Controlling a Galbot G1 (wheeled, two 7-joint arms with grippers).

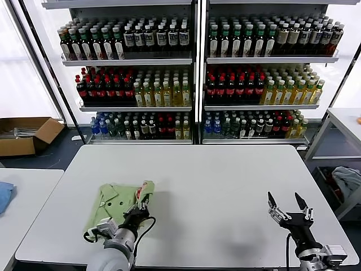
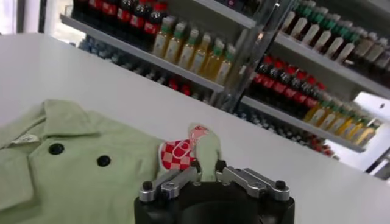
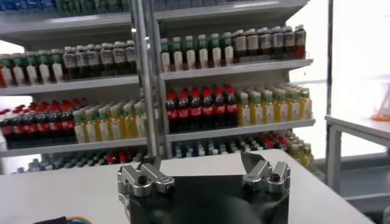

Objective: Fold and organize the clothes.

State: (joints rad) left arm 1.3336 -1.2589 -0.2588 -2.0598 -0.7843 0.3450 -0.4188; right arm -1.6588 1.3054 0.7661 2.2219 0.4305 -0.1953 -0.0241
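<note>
The light green shirt (image 1: 115,200) lies partly folded on the white table (image 1: 225,180) at the front left, collar and buttons up. In the left wrist view the shirt (image 2: 73,176) shows two dark buttons and its red-and-white graphic (image 2: 178,153). My left gripper (image 1: 139,208) is at the shirt's right edge and is shut on a raised flap of it, with green fabric between the fingertips (image 2: 208,167). My right gripper (image 1: 287,204) is open and empty, held above the table's front right, far from the shirt. It also shows in the right wrist view (image 3: 201,167).
Shelves of bottles (image 1: 197,73) stand behind the table. A small blue cloth (image 1: 4,195) lies on a side table at the left. A cardboard box (image 1: 25,134) sits on the floor at the back left. Another table (image 1: 344,121) stands at the right.
</note>
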